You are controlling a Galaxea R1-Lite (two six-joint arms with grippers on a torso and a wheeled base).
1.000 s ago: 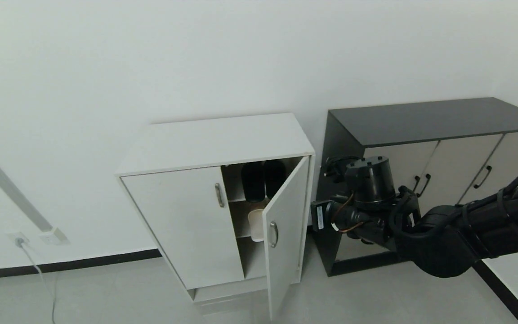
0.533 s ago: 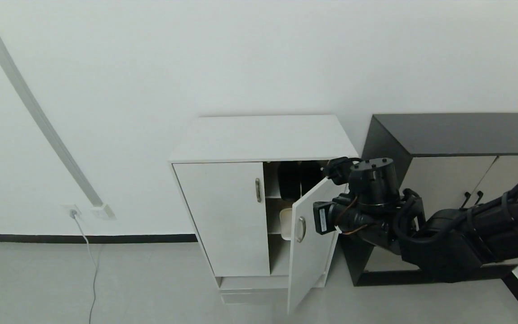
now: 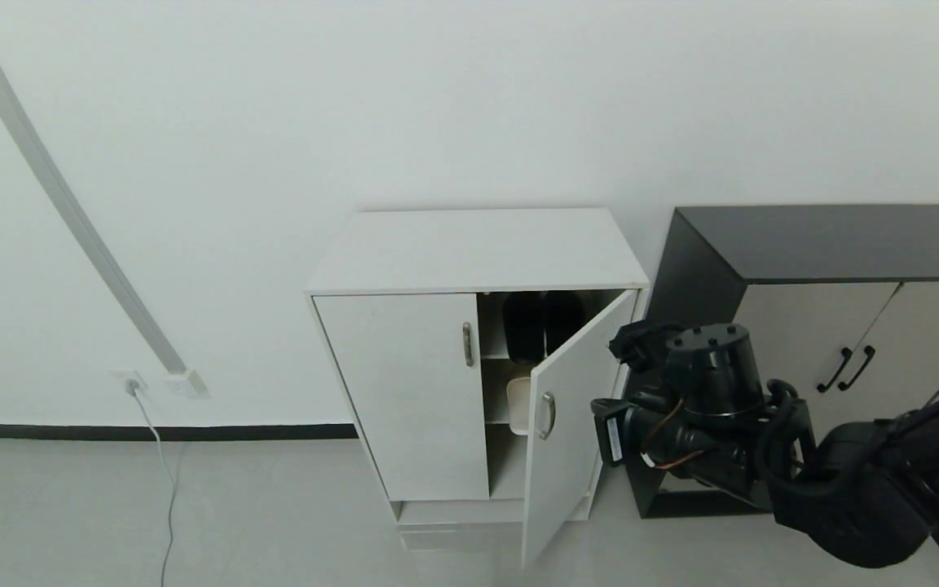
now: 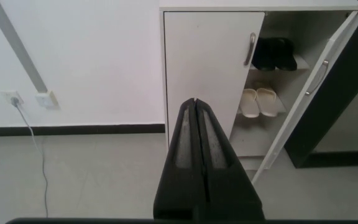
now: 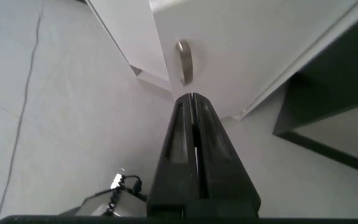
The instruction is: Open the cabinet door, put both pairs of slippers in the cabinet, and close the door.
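Two pairs lie inside the white two-door wooden cabinet [image 3: 478, 249] ahead of my left hand [image 4: 194, 101]: black slippers [image 4: 275, 53] on the top shelf, cream slippers [image 4: 258, 101] one shelf lower. My right hand [image 5: 194, 96] points at the half-open right door [image 3: 567, 408], near its metal handle [image 5: 184, 61]. Both hands are pressed together, empty.

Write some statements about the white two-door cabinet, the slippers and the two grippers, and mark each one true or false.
1. One door of the white two-door cabinet stands open. True.
2. The pair of black slippers lies on the lowest shelf. False: it lies on the top shelf.
3. The pair of cream slippers lies on the shelf under the black pair. True.
4. The left gripper holds a slipper. False: it is shut on nothing.
5. The right gripper clamps the metal door handle. False: it is shut, and the handle is not between its fingers.
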